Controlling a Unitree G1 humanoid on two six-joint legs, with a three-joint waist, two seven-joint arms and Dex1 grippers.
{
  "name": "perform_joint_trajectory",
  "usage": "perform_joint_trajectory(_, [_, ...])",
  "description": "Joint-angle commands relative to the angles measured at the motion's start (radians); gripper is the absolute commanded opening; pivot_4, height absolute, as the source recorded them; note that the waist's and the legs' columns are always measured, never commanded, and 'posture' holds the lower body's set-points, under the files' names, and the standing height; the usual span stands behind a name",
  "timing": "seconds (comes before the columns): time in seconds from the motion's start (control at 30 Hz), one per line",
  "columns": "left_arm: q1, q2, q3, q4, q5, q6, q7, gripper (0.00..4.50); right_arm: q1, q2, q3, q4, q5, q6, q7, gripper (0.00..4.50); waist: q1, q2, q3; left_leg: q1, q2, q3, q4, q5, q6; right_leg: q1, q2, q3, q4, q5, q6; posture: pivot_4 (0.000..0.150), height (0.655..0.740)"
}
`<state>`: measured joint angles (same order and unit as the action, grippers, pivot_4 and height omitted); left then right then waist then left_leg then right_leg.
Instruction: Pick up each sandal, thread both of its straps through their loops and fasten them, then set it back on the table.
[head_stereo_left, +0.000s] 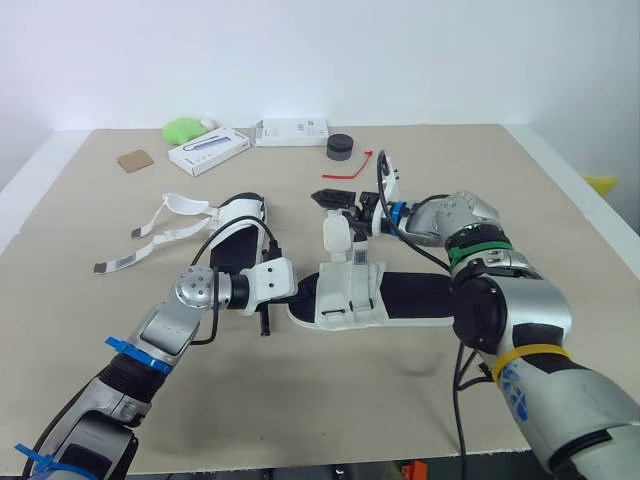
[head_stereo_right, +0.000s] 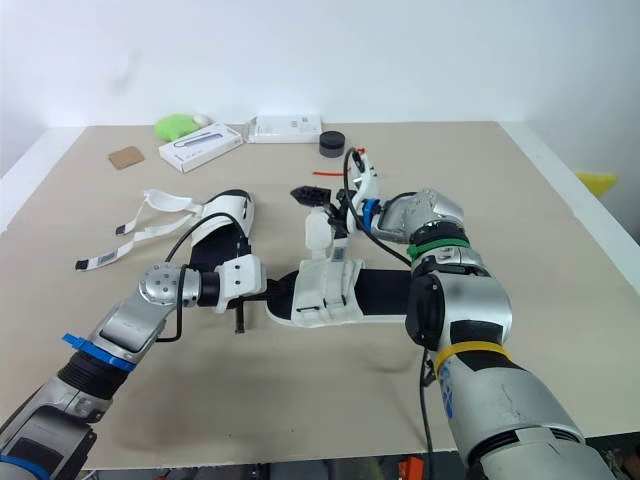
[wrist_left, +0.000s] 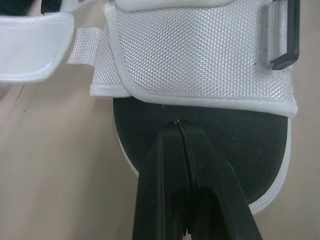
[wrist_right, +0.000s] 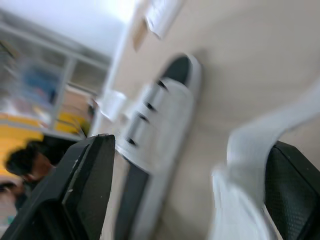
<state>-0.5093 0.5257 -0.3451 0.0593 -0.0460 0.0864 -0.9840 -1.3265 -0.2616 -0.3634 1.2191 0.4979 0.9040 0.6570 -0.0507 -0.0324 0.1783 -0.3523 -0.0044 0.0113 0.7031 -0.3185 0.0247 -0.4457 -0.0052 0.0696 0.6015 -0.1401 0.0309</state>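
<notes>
A black-soled sandal (head_stereo_left: 400, 297) with white straps lies in the middle of the table, toe toward my left arm. My left gripper (wrist_left: 178, 126) is shut, its tips resting on the toe end of the sole beside the front strap (wrist_left: 200, 55). One loose white strap (head_stereo_left: 337, 234) stands up from this sandal. My right gripper (head_stereo_left: 341, 206) hovers just behind that strap, open, and the strap (wrist_right: 260, 150) hangs close to one finger. The second sandal (head_stereo_left: 236, 236) lies to the left with its long straps (head_stereo_left: 150, 236) spread out on the table.
Along the table's far side sit a green object (head_stereo_left: 183, 129), two white boxes (head_stereo_left: 207, 150) (head_stereo_left: 291, 131), a black puck (head_stereo_left: 340, 147), a red tie (head_stereo_left: 361, 166) and a cardboard piece (head_stereo_left: 135, 160). The table's right edge (head_stereo_left: 585, 215) runs close to my right arm.
</notes>
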Motion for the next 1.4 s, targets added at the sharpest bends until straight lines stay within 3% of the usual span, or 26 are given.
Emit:
perform_joint_trajectory(0.03, [0.029,0.027,-0.007,0.032,0.050,0.037,0.009,0.00,-0.035,0.003,-0.032,-0.004,0.014,-0.033,0.016,4.40,0.000,0.000,0.000,0.000,0.000,0.000,0.000,0.000,0.000,0.000,0.000,0.000,0.000,0.000,0.000,0.150,0.7400])
perform_joint_trajectory(0.1, [0.030,0.030,-0.006,0.031,0.050,0.037,0.009,0.00,-0.035,0.008,-0.022,-0.008,0.001,-0.051,0.028,4.40,-0.001,0.000,0.000,0.000,0.000,0.000,0.000,0.000,0.000,0.000,0.000,0.001,0.000,0.000,0.000,0.150,0.7400])
perform_joint_trajectory(0.2, [0.030,0.030,-0.007,0.031,0.051,0.037,0.011,0.00,-0.031,0.010,0.005,-0.021,-0.024,-0.075,0.062,3.64,-0.002,0.000,0.000,0.000,0.000,0.000,0.000,0.000,0.000,0.000,0.000,0.001,0.000,0.000,0.000,0.150,0.7400])
perform_joint_trajectory(0.37, [0.035,0.026,-0.012,0.031,0.053,0.034,0.014,0.00,-0.026,0.006,0.075,-0.079,-0.064,-0.097,0.196,1.39,-0.002,0.001,0.000,0.000,0.000,0.000,0.000,0.000,0.000,0.000,0.000,0.001,0.000,0.000,0.000,0.150,0.7400])
perform_joint_trajectory(0.43, [0.035,0.024,-0.014,0.030,0.053,0.034,0.015,0.00,-0.028,0.003,0.090,-0.100,-0.067,-0.079,0.227,0.30,-0.002,0.001,0.000,0.000,0.000,0.000,0.000,0.000,0.000,0.000,0.000,0.000,0.000,0.000,0.000,0.150,0.7400])
perform_joint_trajectory(0.47, [0.034,0.022,-0.015,0.032,0.052,0.034,0.016,0.00,-0.025,0.002,0.109,-0.124,-0.073,-0.072,0.252,0.01,-0.002,0.001,0.000,0.000,0.000,0.000,0.000,0.000,0.000,0.000,0.000,0.000,0.000,0.000,0.000,0.150,0.7400])
perform_joint_trajectory(0.63, [0.031,0.017,-0.022,0.041,0.057,0.027,0.020,0.00,0.029,-0.017,0.211,-0.279,-0.113,-0.119,0.362,0.01,-0.001,0.001,0.001,0.000,0.000,0.000,0.000,0.000,0.000,0.000,0.000,0.000,0.000,0.000,0.000,0.150,0.7400])
perform_joint_trajectory(0.73, [0.035,0.017,-0.021,0.037,0.056,0.029,0.021,0.00,0.143,-0.054,0.337,-0.501,-0.176,-0.260,0.468,0.01,0.000,0.001,0.001,0.000,0.000,0.000,0.000,0.000,0.000,0.000,0.000,0.000,0.000,0.000,0.001,0.150,0.7400])
perform_joint_trajectory(0.83, [0.040,0.019,-0.020,0.033,0.055,0.031,0.022,0.00,0.300,-0.091,0.409,-0.754,-0.234,-0.531,0.515,0.01,0.002,0.001,0.000,-0.001,0.000,-0.001,0.000,0.000,0.000,0.000,0.000,0.000,-0.001,0.000,0.001,0.150,0.7400])
perform_joint_trajectory(0.93, [0.043,0.021,-0.017,0.031,0.054,0.033,0.021,0.00,0.439,-0.142,0.478,-0.882,-0.337,-0.994,0.574,0.01,0.001,0.002,0.000,0.000,-0.001,0.000,0.000,-0.001,-0.001,0.000,-0.001,0.000,-0.001,-0.001,0.003,0.150,0.7400])
perform_joint_trajectory(1.13, [0.036,0.017,-0.019,0.038,0.053,0.034,0.018,0.00,0.526,-0.236,0.604,-0.868,-0.471,-1.784,0.634,0.01,0.000,0.002,0.000,0.005,0.000,0.004,0.000,-0.001,-0.001,0.002,-0.001,0.001,-0.001,-0.001,0.002,0.150,0.7400])
perform_joint_trajectory(1.4, [0.020,0.016,-0.021,0.051,0.052,0.030,0.006,0.00,0.447,-0.293,0.711,-0.688,-0.654,-2.300,0.491,0.01,0.001,0.001,0.000,0.010,0.000,0.010,-0.001,-0.001,-0.001,0.004,-0.001,0.004,0.000,-0.002,-0.001,0.150,0.7400])
